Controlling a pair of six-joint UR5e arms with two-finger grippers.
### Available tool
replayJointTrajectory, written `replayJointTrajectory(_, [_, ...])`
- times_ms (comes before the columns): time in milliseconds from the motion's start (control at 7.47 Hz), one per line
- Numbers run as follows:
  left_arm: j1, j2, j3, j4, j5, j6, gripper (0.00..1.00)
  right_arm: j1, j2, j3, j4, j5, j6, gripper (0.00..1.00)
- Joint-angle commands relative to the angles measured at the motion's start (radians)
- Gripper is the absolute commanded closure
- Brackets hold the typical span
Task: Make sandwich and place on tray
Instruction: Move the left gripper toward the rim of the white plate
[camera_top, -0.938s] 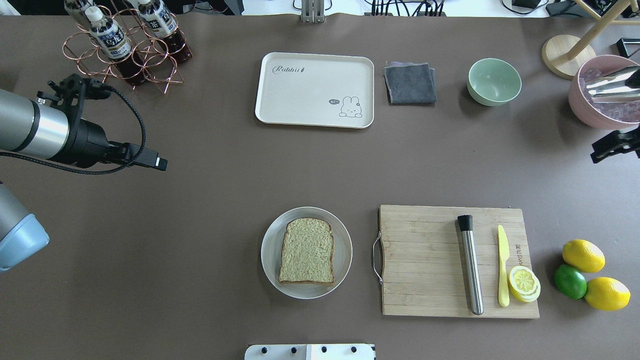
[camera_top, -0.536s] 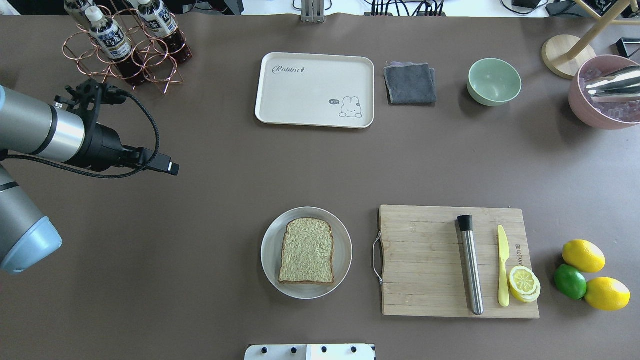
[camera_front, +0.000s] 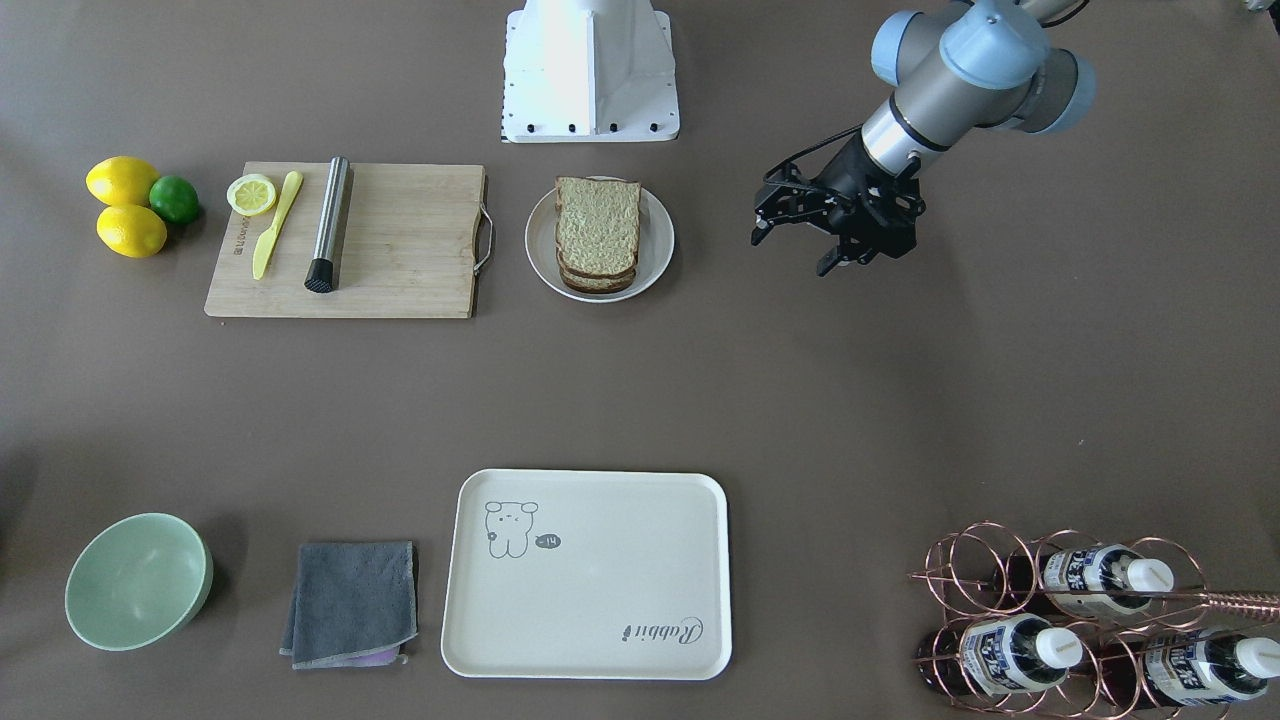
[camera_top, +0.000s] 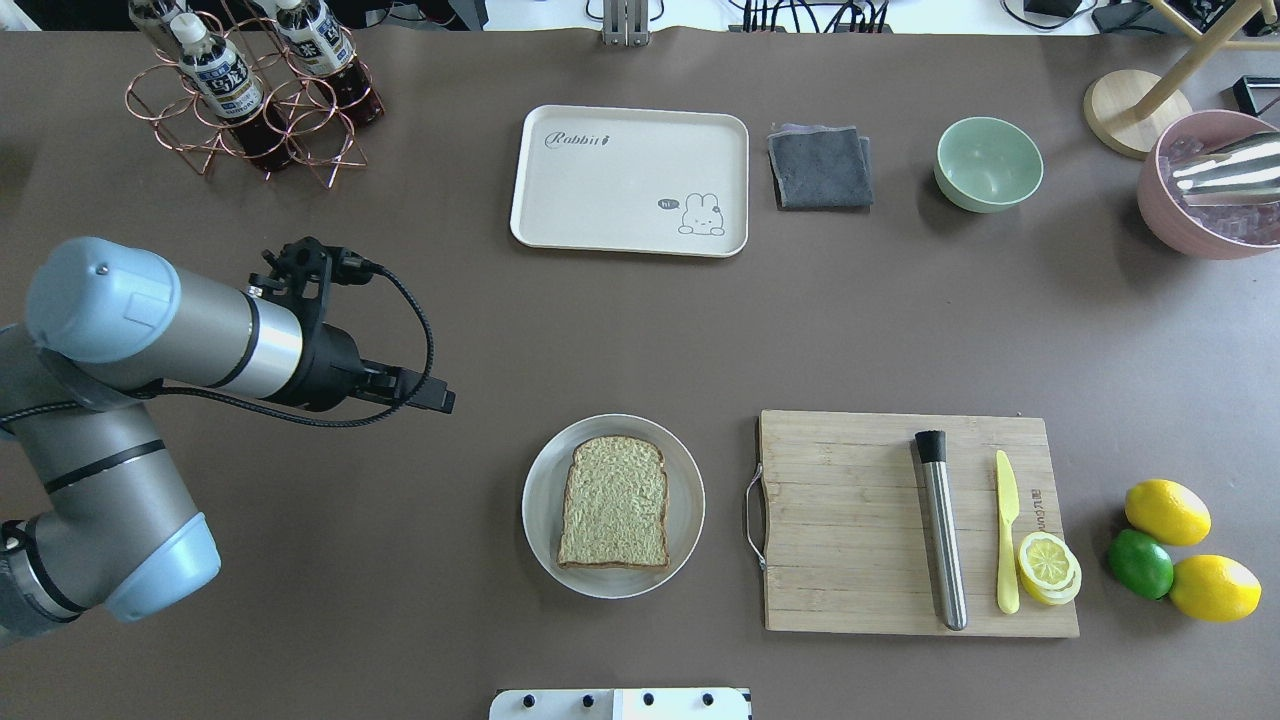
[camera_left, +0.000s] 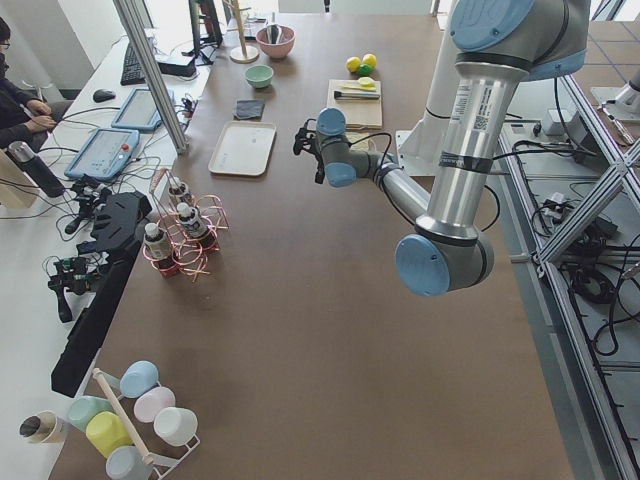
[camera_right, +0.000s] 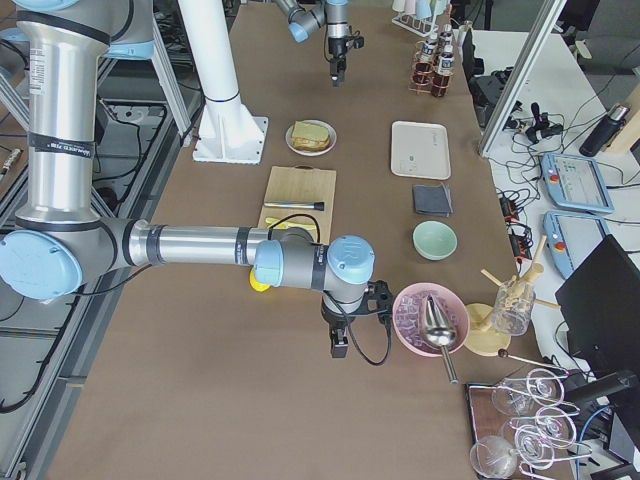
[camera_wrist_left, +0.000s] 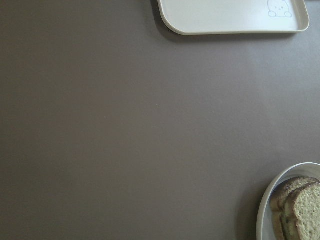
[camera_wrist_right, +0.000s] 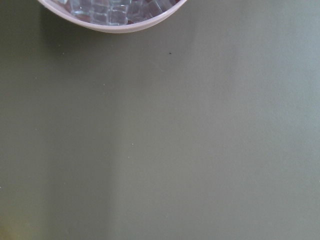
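At robot-side desk edge: sandwich (camera_top: 613, 502) on plate (camera_top: 536, 500), filling hidden | left gripper (camera_top: 440, 401), right gripper (camera_right: 339, 350): open, empty

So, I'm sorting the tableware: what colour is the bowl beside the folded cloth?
The bowl is pale green, clearest in the overhead exterior view.

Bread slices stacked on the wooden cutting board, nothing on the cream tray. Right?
No: the brown wholegrain bread slices sit on the round white plate, beside the wooden cutting board, per the front-facing view. Nothing is on the cream rectangular tray.
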Motion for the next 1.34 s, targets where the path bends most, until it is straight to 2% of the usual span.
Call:
replayJointTrajectory(0, [0.155,-0.049,0.029,0.0,0.146,-0.064,0.02,0.007,-0.005,-0.004,-0.003,-0.002,-0.005,0.0])
replayJointTrajectory(134, [0.207,-0.044,0.031,-0.001,0.2,-0.07,0.02,0.007,-0.005,-0.004,-0.001,-0.002,-0.005,0.0])
replayJointTrajectory(268, [0.241,-0.043,0.04,-0.003,0.217,-0.122,0.02,0.007,-0.005,-0.004,-0.001,0.0,-0.003,0.0])
replayJointTrajectory(536, [0.324,-0.061,0.039,-0.004,0.313,-0.257,0.03,0.007,-0.003,-0.004,0.0,0.0,-0.003,0.0])
replayJointTrajectory(804, [0.323,-0.067,0.026,-0.015,0.317,-0.267,0.07,0.007,-0.003,-0.007,0.0,-0.002,-0.003,0.0])
replayJointTrajectory(1205, [0.324,-0.063,0.043,-0.026,0.35,-0.409,0.07,0.007,-0.003,-0.018,0.006,-0.003,-0.003,0.0])
